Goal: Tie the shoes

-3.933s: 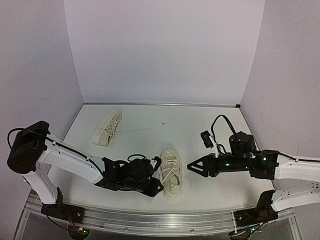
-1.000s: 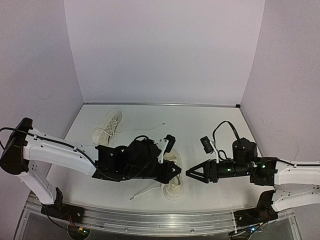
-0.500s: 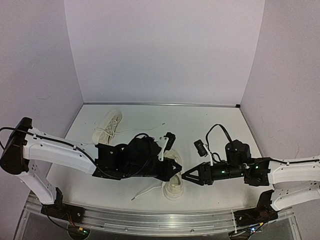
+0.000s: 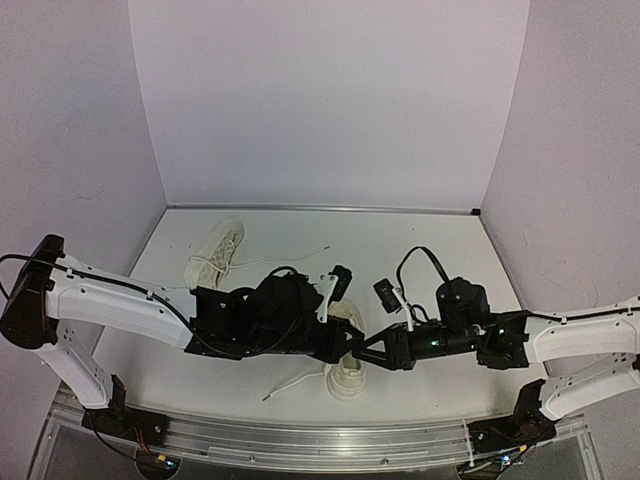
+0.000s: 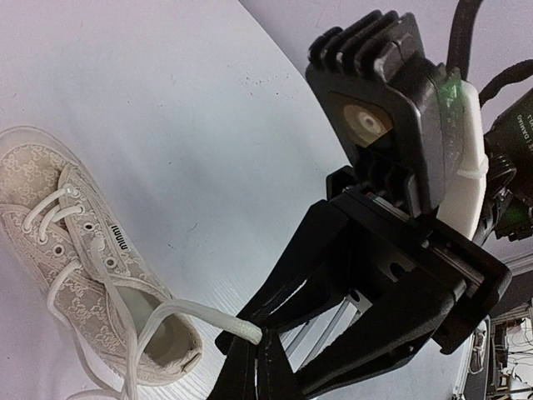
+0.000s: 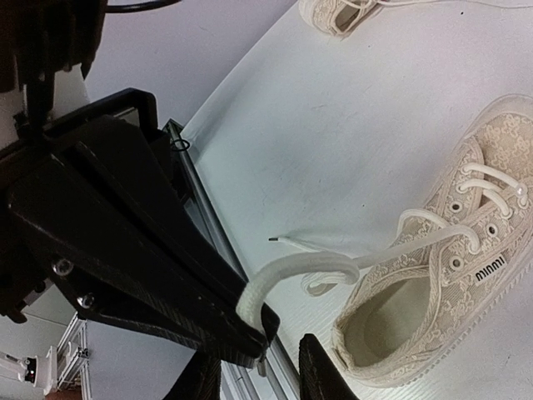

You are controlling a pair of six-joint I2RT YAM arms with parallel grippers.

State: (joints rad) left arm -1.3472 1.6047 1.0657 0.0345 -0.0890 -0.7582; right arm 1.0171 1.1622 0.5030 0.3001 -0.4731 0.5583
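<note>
- left gripper [image 4: 349, 340] and right gripper [image 4: 369, 349] tip to tip, front centre of table [image 4: 400, 250]
- both over near shoe [image 4: 347, 379], hiding most of it; only its near end shows below them
- its lace [image 4: 292, 384] trails left along the table
- far shoe [image 4: 214, 255] back left, well apart
- far shoe's lace [image 4: 290, 258] strung out rightward

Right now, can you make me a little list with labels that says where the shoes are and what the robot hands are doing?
Near shoe: on the table between the two arms, not tied
Far shoe: back left of the table, one lace trailing right
Left gripper: shut, pinching the near shoe's lace, held up in a loop
Right gripper: open, fingertips right by the pinched lace, not gripping it
</note>
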